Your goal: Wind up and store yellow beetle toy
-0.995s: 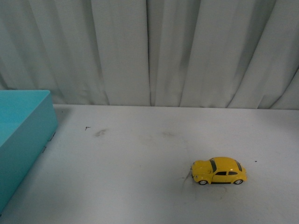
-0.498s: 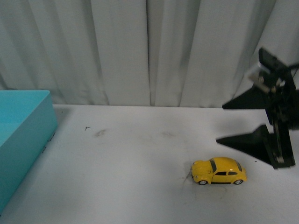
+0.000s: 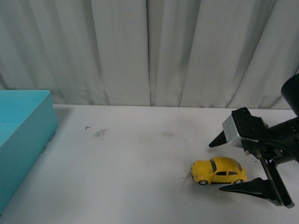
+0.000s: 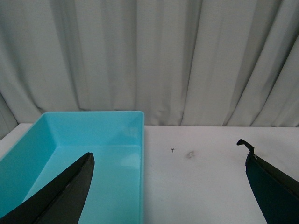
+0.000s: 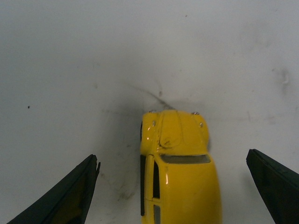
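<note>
While the yellow beetle toy (image 3: 218,171) stands on its wheels on the white table (image 3: 140,154), toward the robot's right side and well apart from the teal bin (image 3: 23,135) at the far left edge, the right gripper (image 3: 214,167) hangs low around it with its black fingers (image 3: 252,187) spread wide and nothing clasped. From the front, one finger reaches past the far side of the car and the other lies along its near side, close by the rear wheel. The right wrist view shows bare table between each finger and the yellow body, so neither one touches it. The toy's nose points to the robot's left, away from the gripper's palm, and faint dark scuff marks (image 5: 154,95) cross the table just ahead of the bonnet. The left gripper (image 4: 164,148) shows only in its own wrist view. Its fingers are likewise parted wide and hold nothing, one above the bin's open interior and the other above the table beside it. A pale pleated curtain (image 3: 149,51) hangs behind the table.
</note>
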